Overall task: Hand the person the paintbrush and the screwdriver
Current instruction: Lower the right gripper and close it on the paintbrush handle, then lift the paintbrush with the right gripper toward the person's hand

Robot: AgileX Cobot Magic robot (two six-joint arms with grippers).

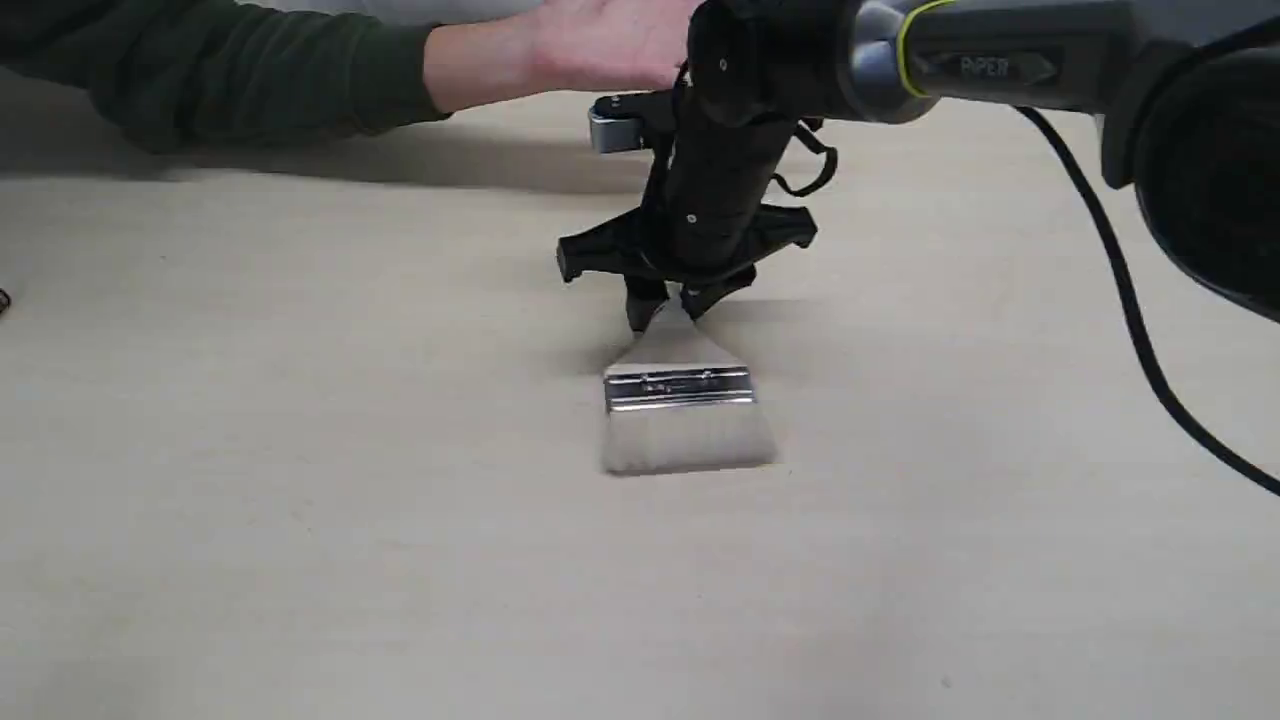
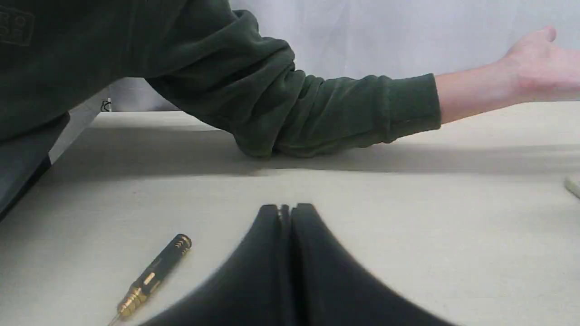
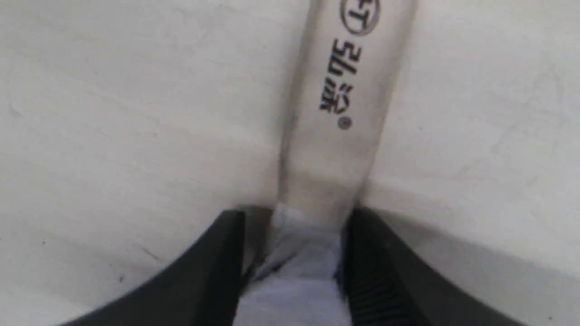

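The paintbrush [image 1: 688,400] lies flat mid-table, its off-white bristles toward the camera and its pale handle [image 3: 335,113] pointing away. My right gripper [image 1: 672,310] comes down from above and is shut on the handle near the bristles, one black finger on each side. The person's open hand [image 1: 590,45] hovers just behind that arm, and the dark green sleeve [image 1: 200,70] rests on the table. In the left wrist view the screwdriver [image 2: 154,274] lies loose on the table beside my left gripper [image 2: 285,208], which is shut on nothing.
The black right arm [image 1: 1000,60] and its cable [image 1: 1130,300] cross the upper right. The person's elbow [image 2: 272,131] leans on the table beyond the left gripper. A pale object [image 2: 573,185] shows at the edge of the left wrist view.
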